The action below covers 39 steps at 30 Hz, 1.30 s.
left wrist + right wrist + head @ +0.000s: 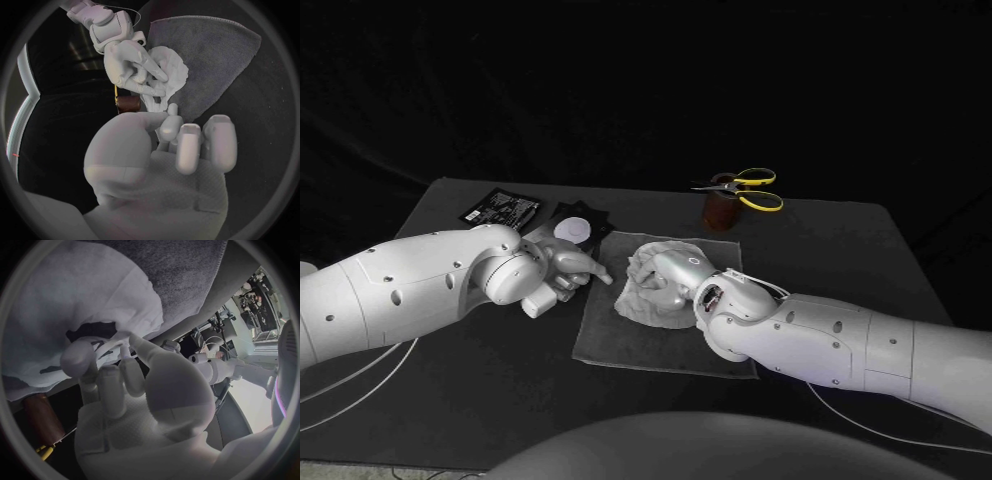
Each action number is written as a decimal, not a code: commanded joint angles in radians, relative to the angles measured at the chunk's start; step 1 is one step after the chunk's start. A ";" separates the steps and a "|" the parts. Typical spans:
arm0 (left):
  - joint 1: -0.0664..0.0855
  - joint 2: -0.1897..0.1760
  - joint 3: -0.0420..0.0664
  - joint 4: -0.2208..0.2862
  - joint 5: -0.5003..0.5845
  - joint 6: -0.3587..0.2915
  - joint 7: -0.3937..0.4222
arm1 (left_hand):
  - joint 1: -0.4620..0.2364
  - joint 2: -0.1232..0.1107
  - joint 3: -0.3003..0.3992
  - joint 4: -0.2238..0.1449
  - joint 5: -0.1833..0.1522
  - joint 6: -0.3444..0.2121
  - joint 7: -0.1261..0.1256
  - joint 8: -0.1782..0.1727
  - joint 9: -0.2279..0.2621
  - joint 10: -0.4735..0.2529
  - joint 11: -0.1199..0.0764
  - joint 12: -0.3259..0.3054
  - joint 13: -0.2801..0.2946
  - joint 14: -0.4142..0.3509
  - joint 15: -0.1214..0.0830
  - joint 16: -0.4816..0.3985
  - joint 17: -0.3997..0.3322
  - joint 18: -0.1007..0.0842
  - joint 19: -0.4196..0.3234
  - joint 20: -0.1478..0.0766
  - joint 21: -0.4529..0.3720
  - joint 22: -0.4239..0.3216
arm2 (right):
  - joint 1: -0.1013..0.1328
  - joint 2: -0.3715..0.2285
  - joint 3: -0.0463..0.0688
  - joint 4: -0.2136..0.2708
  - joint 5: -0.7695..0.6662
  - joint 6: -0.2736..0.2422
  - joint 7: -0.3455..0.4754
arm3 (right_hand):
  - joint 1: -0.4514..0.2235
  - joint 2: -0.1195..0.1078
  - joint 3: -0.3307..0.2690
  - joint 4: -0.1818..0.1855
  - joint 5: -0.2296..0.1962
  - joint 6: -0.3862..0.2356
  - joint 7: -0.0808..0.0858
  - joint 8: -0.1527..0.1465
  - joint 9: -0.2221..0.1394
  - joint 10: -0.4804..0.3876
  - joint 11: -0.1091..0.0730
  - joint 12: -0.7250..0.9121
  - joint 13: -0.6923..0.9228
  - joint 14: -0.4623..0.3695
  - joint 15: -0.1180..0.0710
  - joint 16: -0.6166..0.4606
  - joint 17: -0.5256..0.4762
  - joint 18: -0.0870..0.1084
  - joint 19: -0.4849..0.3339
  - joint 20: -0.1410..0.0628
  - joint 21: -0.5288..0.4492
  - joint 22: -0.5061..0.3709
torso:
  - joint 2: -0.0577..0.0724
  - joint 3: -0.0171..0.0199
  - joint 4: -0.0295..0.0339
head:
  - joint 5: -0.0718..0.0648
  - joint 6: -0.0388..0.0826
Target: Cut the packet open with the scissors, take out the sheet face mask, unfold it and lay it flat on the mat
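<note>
- We see a black table (855, 260) carrying a grey mat (610, 345).
- The right robot hand (672, 278) reaches over the mat, its fingers pinching the crumpled sheet face mask (632, 308) lying there.
- The left robot hand (567, 270) is at the mat's edge; we cannot tell its grip.
- The scissors (750, 188) stand in a brown holder (718, 213).
- The packet (499, 207) lies flat beyond the left arm.

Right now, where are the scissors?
In the head view, the yellow-handled scissors are at the table's far edge, right of centre, at a brown holder beyond the grey mat.
</note>
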 commanded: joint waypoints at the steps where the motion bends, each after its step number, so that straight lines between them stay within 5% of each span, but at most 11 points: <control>1: 0.000 -0.001 0.000 0.008 0.003 0.026 -0.027 | -0.011 -0.001 0.005 -0.005 0.004 0.009 0.001 0.004 0.000 -0.009 -0.002 -0.003 -0.009 0.075 0.000 0.003 0.148 -0.014 -0.003 -0.003 -0.002 0.076 | -0.004 0.002 0.000 0.000 -0.020 -0.011 -0.011 | -0.011 -0.002 0.005 0.000 0.001 0.010 0.003 0.002 -0.001 0.005 -0.002 0.006 0.027 0.076 -0.005 0.005 0.114 0.015 0.002 -0.004 0.000 0.111 | 0.000 -0.0004 -0.0005 | 0.002 0.000; 16: -0.001 0.003 -0.001 0.025 0.032 0.015 0.022 | -0.025 0.008 0.038 -0.031 0.004 -0.019 0.002 -0.031 -0.020 -0.015 -0.001 -0.010 -0.018 0.075 0.001 0.004 0.150 -0.013 -0.006 -0.002 -0.003 0.074 | -0.012 -0.001 0.000 0.020 -0.017 -0.054 -0.002 | -0.015 -0.003 0.014 -0.001 0.001 0.024 -0.002 0.005 -0.001 0.010 -0.005 0.013 0.032 0.078 -0.008 0.008 0.119 0.014 0.006 -0.006 0.010 0.113 | 0.000 -0.0006 -0.0001 | 0.004 0.000; 22: -0.002 0.019 -0.001 0.016 0.043 -0.005 0.037 | -0.041 0.011 0.053 -0.043 0.004 -0.055 -0.001 -0.069 -0.037 -0.016 -0.006 -0.014 -0.021 0.076 -0.002 0.004 0.151 -0.012 -0.009 -0.004 -0.004 0.072 | -0.013 -0.001 0.000 0.025 -0.015 -0.061 0.002 | -0.015 -0.003 0.015 -0.002 0.002 0.025 -0.002 0.006 -0.001 0.011 -0.006 0.013 0.033 0.078 -0.008 0.008 0.120 0.014 0.006 -0.006 0.010 0.113 | 0.000 0.0000 -0.0004 | 0.005 0.000; 39: -0.004 0.054 -0.002 -0.009 0.051 -0.041 0.037 | -0.052 0.018 0.077 -0.062 0.004 -0.090 0.000 -0.121 -0.056 -0.037 -0.016 -0.036 -0.052 0.075 -0.011 0.004 0.150 -0.011 -0.013 -0.012 -0.008 0.068 | -0.015 0.009 0.000 0.015 -0.004 -0.001 0.005 | -0.022 0.003 0.032 0.000 0.002 0.048 -0.008 0.013 0.000 0.012 -0.011 0.014 0.033 0.078 -0.012 0.007 0.118 0.014 0.006 -0.010 0.009 0.112 | 0.000 -0.0001 -0.0001 | 0.004 0.000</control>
